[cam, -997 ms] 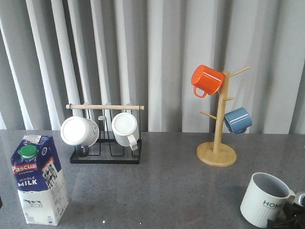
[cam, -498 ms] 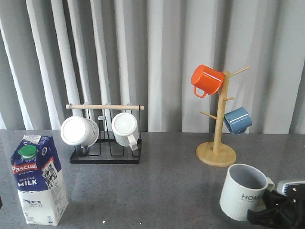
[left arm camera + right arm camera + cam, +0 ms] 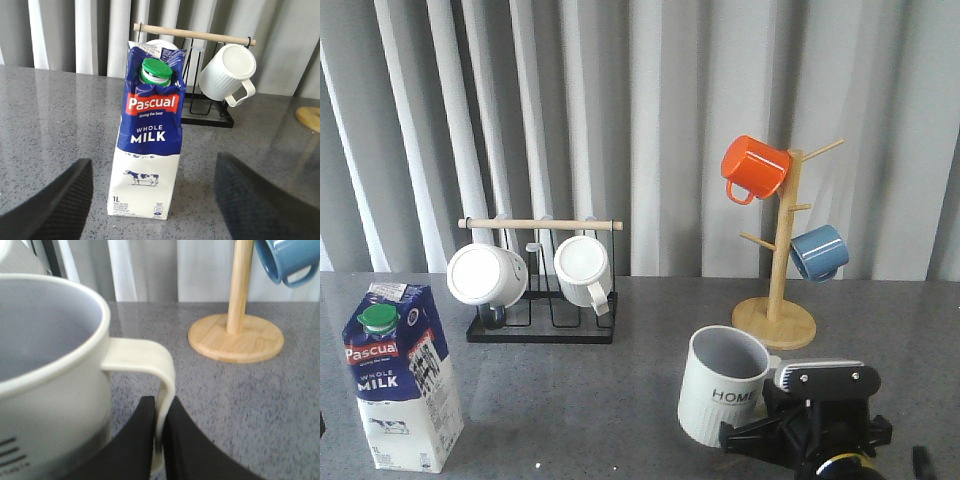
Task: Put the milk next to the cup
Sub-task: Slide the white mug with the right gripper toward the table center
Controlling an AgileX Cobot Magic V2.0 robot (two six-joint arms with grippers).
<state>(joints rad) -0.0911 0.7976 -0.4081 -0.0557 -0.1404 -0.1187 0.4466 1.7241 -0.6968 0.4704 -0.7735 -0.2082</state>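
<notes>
The milk [image 3: 404, 376] [image 3: 149, 132], a blue-and-white Pascual carton with a green cap, stands upright at the table's front left. My left gripper [image 3: 150, 210] is open, its dark fingers [image 3: 47, 202] on either side of the carton and short of it. The cup [image 3: 722, 384] [image 3: 50, 380], pale ribbed with "HOME" on its side, is upright at front centre-right. My right gripper [image 3: 160, 425] is shut on the cup's handle [image 3: 160, 375]; in the front view its black body [image 3: 815, 425] sits just right of the cup.
A black wire rack [image 3: 542, 325] with two white mugs [image 3: 486, 274] stands behind the milk. A wooden mug tree [image 3: 775, 320] holds an orange mug [image 3: 753, 167] and a blue mug [image 3: 819, 252] at back right. Grey curtains close the back.
My right gripper has carried the cup leftward from the front right edge toward the table's centre. The milk and left gripper have not moved.
</notes>
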